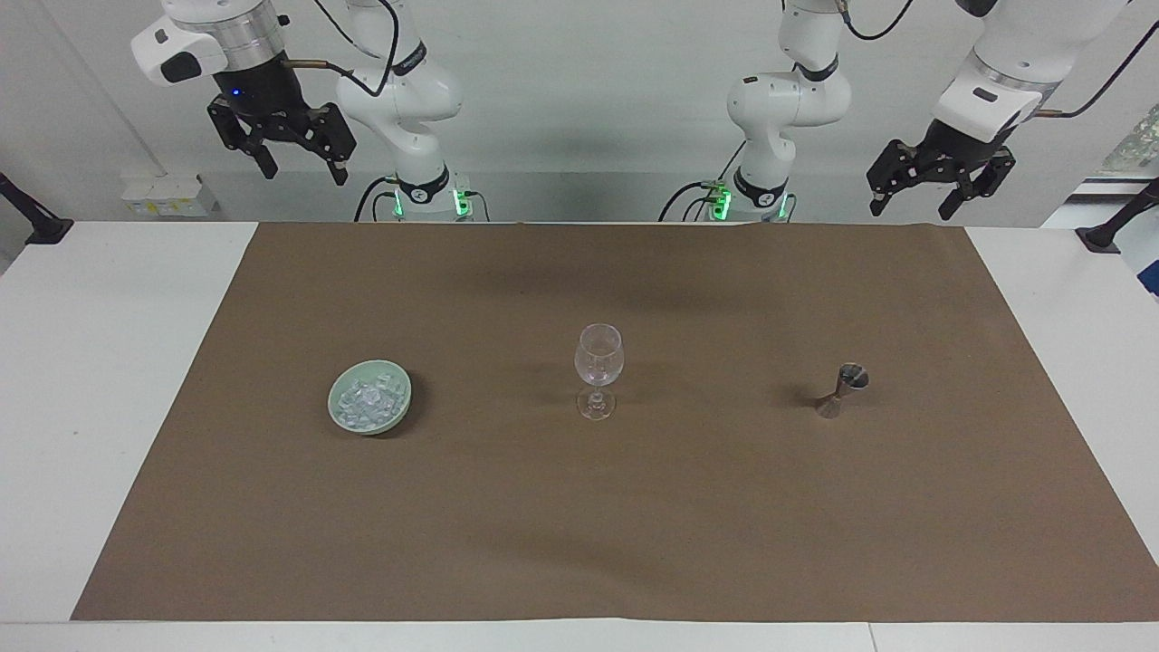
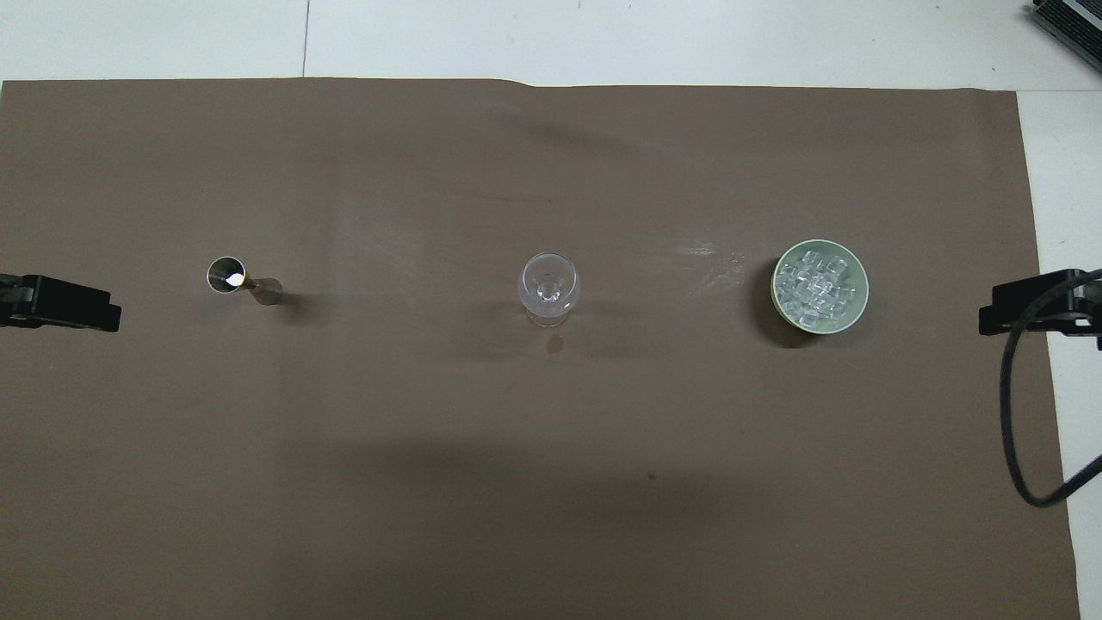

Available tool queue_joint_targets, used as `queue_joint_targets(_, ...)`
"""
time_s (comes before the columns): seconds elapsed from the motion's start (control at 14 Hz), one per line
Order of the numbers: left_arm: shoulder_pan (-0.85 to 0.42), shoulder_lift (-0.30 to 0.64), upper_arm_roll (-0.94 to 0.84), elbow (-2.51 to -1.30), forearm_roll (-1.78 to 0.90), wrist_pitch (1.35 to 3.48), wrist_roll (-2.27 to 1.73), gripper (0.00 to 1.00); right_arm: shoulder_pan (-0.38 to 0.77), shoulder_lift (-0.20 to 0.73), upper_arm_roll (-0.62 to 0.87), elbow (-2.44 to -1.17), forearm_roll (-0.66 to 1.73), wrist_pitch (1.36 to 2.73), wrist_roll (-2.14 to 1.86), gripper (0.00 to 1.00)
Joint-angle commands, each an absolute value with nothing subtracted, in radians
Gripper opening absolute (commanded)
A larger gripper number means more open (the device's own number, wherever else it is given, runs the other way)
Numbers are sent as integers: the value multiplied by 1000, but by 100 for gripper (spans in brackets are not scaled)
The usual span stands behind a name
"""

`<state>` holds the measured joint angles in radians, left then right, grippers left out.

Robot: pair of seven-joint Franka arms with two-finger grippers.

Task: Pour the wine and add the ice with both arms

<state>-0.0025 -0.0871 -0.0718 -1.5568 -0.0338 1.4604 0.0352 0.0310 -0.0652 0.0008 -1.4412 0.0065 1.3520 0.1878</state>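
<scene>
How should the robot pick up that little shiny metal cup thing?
Grip the small hourglass-shaped metal measuring cup at its narrow waist, coming in sideways with the open left pincer that hangs at that end. It stands upright with its top open, so squeezing the waist should keep it level.

No readable text, no labels, no brand marks, no numbers, no signs on anything in view
</scene>
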Motion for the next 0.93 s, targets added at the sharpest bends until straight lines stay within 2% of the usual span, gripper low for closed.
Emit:
queue_joint_targets(0.0,15,-100,-80,-1552,-48,1443,48,100,21,-72,5,-1450,8,1368,166,100)
queue_joint_targets(0.85,3,-100,-77,-1557,-51,1439,37,100,21,-72,5,-1450,8,1368,166,100)
